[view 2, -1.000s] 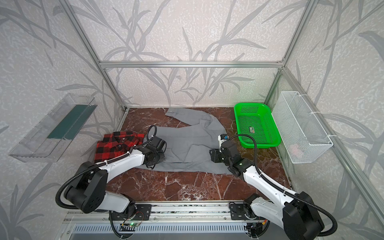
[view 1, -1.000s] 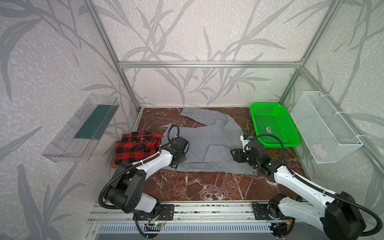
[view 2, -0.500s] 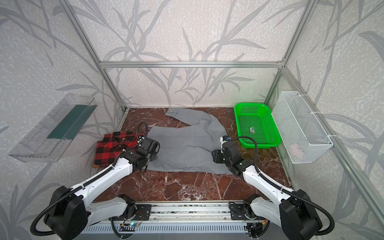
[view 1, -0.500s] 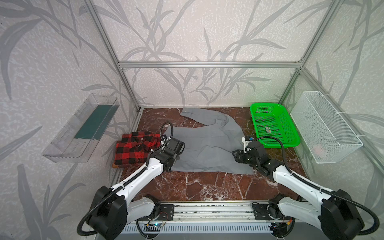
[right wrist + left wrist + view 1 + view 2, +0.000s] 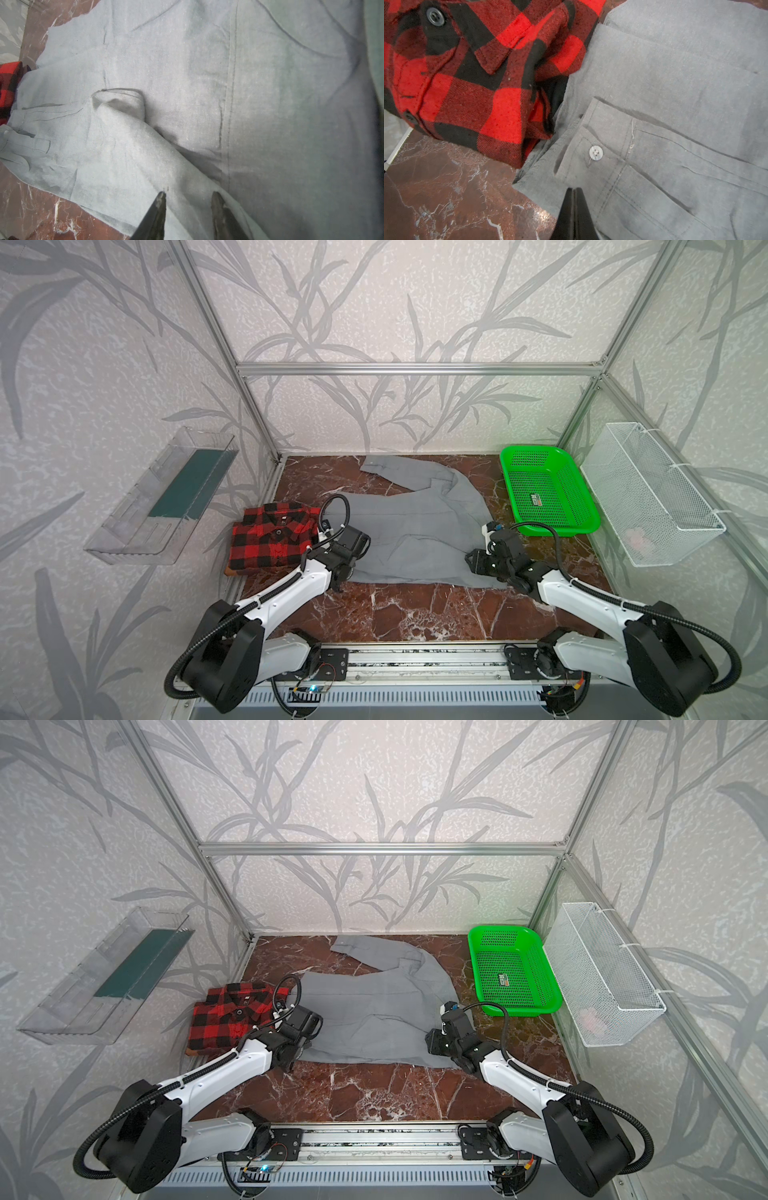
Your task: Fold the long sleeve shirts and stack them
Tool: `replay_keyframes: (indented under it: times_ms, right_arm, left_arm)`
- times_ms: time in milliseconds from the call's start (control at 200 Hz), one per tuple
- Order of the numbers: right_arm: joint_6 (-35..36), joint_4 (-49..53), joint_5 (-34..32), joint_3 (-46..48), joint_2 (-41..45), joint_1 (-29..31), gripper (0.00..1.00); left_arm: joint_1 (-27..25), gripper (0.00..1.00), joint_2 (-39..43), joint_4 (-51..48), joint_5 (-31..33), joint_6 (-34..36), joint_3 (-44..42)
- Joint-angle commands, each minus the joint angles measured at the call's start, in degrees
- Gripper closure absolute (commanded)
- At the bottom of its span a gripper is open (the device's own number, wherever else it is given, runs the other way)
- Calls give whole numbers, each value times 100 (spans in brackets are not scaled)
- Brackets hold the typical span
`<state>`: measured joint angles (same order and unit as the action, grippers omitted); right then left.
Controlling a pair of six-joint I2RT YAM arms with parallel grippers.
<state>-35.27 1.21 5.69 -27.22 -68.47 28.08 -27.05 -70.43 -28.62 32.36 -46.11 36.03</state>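
Observation:
The light grey shirt (image 5: pixel 415 539) (image 5: pixel 374 1019) lies spread on the marble table, one sleeve stretched toward the back. Left of it sits the folded red-and-black plaid shirt (image 5: pixel 270 539) (image 5: pixel 228 1015). My left gripper (image 5: pixel 574 190) (image 5: pixel 337 578) is shut, its tips over the grey shirt's (image 5: pixel 675 83) buttoned cuff beside the plaid shirt (image 5: pixel 467 72). No cloth shows between its fingers. My right gripper (image 5: pixel 189 194) (image 5: pixel 474 563) is at the grey shirt's (image 5: pixel 207 83) near right corner, its jaws apart astride a raised fold of the cloth.
A green plastic basket (image 5: pixel 548 493) (image 5: pixel 511 973) stands at the back right of the table (image 5: pixel 415 614). A white wire basket (image 5: pixel 652 493) hangs on the right wall. A clear tray (image 5: pixel 162 497) hangs on the left wall.
My left arm's elbow has swung down toward the front rail while its gripper stayed shut at the grey shirt's left edge. My right gripper's jaws have narrowed around the fold.

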Motion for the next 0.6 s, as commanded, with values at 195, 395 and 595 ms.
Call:
replay_keyframes:
  times_ms: [195,395,595]
  right_arm:
    - [-258,-104,161,106,-202,-15,63]
    - [-243,-101,-338,69,-436,-110,61]
    - [-455,814,-109,-469,-1173,-565,58]
  left_arm:
    - [24,41,166,-595,216,-493,332]
    - [32,30,626,-431,-354,80,671]
    - [41,29,-17,-183,-773,-30,515]
